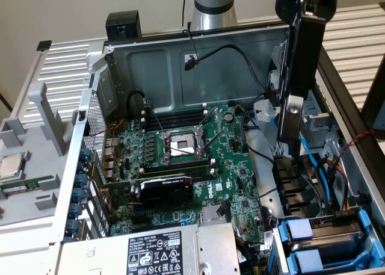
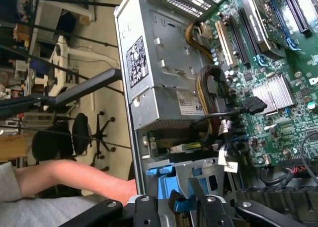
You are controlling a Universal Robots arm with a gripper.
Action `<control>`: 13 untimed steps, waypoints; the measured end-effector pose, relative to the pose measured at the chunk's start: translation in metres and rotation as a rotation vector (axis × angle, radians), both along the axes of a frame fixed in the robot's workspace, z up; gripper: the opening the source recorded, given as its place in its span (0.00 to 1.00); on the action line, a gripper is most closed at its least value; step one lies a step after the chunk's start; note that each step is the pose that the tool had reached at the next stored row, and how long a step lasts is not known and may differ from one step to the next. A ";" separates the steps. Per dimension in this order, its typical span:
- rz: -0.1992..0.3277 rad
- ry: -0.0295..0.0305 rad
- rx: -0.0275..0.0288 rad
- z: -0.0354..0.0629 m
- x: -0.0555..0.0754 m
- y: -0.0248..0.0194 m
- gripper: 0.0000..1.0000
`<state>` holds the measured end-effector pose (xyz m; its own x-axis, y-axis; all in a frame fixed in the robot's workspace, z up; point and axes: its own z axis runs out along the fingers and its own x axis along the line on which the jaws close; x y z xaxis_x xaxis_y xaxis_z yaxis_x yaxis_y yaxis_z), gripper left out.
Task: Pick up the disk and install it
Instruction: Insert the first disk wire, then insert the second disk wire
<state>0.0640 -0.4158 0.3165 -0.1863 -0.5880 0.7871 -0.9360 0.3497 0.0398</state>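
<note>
Your black gripper [image 1: 293, 115] holds nothing; the silver-metal hard drive in its blue plastic carrier [image 1: 289, 120] sits in the drive bay of the open grey computer case [image 1: 180, 70]; loose black cables [image 1: 252, 76] nearby could snag it.

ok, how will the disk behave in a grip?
Probably stiff: the disk sits in the drive bay with no sag. Likely heavy for its size, given the metal body. If held by its upper end above the open case, it might swing or slip if jolted.
</note>
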 end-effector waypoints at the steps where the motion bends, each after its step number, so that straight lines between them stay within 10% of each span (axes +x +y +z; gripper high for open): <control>1: 0.000 -0.0024 -0.0044 -0.0003 0.000 0.0008 0.37; 13: -0.005 -0.0218 -0.0318 -0.0041 0.000 0.0036 0.37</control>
<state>0.0641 -0.4122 0.3124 -0.2066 -0.5618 0.8011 -0.9347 0.3554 0.0082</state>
